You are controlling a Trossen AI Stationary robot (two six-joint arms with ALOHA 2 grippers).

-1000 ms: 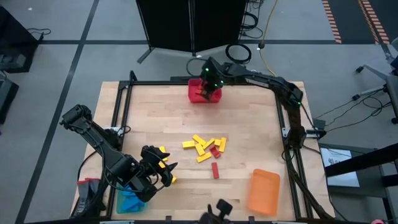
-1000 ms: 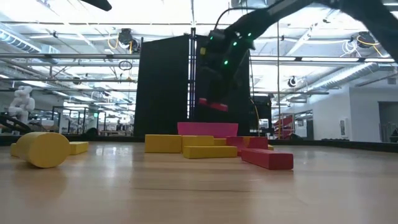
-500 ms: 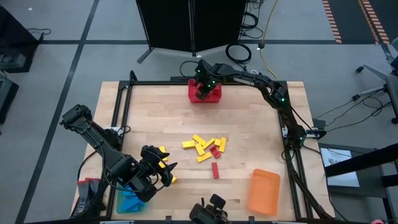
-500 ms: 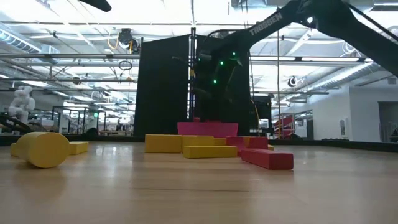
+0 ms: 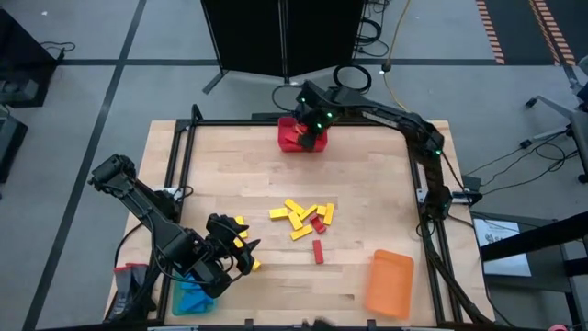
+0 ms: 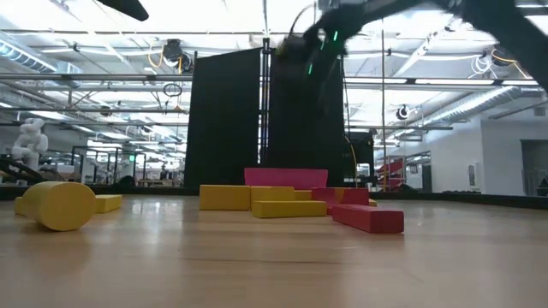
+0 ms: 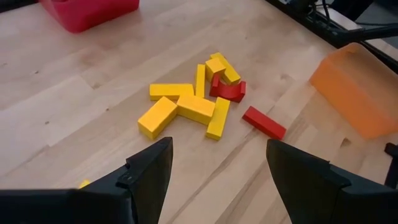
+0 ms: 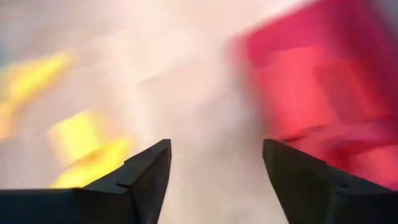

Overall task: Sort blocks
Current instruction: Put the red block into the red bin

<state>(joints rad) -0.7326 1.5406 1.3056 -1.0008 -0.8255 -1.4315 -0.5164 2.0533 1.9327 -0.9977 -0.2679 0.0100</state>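
A pile of yellow and red blocks (image 5: pixel 303 218) lies flat mid-table, with one red block (image 5: pixel 318 251) lying apart on its near side. The same pile (image 7: pixel 199 102) shows in the left wrist view. My right gripper (image 5: pixel 307 129) hangs open over the red bin (image 5: pixel 292 136) at the far edge, with nothing between its fingers (image 8: pixel 146 180). My left gripper (image 5: pixel 241 250) waits open above the near left of the table, its fingers (image 7: pixel 149 177) around nothing. A few yellow blocks (image 5: pixel 241 223) lie around it.
A blue bin (image 5: pixel 191 296) stands at the near left corner under the left arm. An orange bin (image 5: pixel 390 283) lies at the near right. A yellow cylinder (image 6: pixel 60 205) rests on the table at the left. A dark frame (image 5: pixel 184 165) rims the tabletop.
My right gripper, which held a red block above the red bin a second ago, has dipped toward the bin and come up again. The block no longer shows in it.
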